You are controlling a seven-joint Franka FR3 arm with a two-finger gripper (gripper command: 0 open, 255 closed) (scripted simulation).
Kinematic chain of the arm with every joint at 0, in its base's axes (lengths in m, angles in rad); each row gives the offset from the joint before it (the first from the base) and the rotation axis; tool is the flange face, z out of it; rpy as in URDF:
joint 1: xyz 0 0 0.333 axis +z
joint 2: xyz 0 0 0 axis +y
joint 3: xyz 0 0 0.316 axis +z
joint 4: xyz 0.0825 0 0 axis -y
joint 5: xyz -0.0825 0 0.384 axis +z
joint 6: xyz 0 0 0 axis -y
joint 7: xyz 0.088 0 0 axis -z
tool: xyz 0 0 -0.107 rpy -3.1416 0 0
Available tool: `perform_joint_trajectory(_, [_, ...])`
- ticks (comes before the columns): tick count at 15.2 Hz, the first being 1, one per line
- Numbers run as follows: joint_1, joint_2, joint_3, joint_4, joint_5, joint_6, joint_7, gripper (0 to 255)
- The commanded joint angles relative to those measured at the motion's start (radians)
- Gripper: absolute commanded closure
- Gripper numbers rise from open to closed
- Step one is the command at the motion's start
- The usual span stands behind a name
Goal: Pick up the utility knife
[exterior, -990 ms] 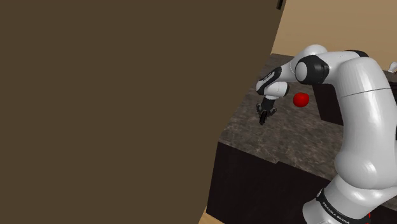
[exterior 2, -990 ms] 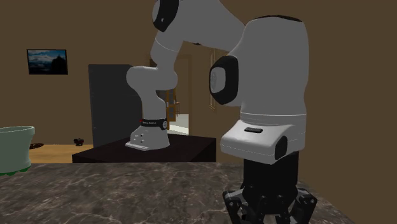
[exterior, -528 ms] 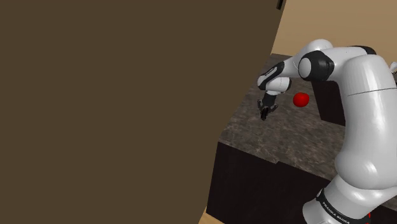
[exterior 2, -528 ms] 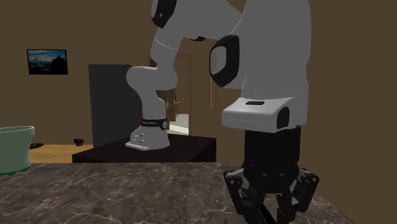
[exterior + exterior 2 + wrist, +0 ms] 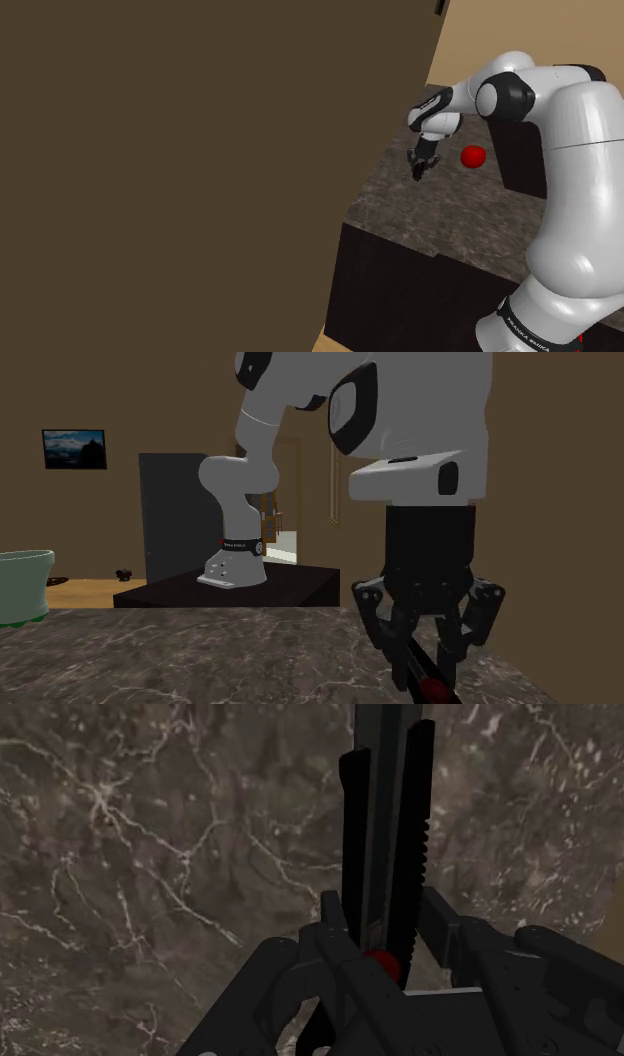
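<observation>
Gripping the utility knife (image 5: 385, 834) here, jaws clenched on it near 1 end. Down my wrist view it's a long black thing with a toothed edge along 1 side. It sticks straight out from between my 2 fingers (image 5: 470, 949), and a small red button (image 5: 381, 964) sits right where I'm pinching it. Behind it is the counter (image 5: 150, 854), dark and marbled with pale veins.

In the second exterior view my jaws hang under the white wrist, above the counter top. The knife (image 5: 415, 662) slants down from between them toward that view's lower right, with the red bit (image 5: 430, 687) close to the bottom edge. The picture's edge cuts off the far end, so no clue if it's touching the counter or not. Also back there: my base on its black stand (image 5: 300, 584), a framed picture (image 5: 74, 448) on the brown wall, and a pale green pot (image 5: 20, 587) at the far left.

From the shoulder view my arm (image 5: 560, 150) reaches up and left over the counter. A red ball (image 5: 473, 156) sits near my jaws, on their right in that view and not touching. A big brown wall (image 5: 180, 170) takes up the left side.
</observation>
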Motion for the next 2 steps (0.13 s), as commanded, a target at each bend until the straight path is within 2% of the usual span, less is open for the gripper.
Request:
perform_joint_trajectory(1, [0.003, -0.012, -0.003, -0.002, -0.004, -0.01, 0.003, 255])
perform_joint_trajectory(2, [0.003, -0.012, -0.003, -0.002, -0.004, -0.01, 0.003, 255])
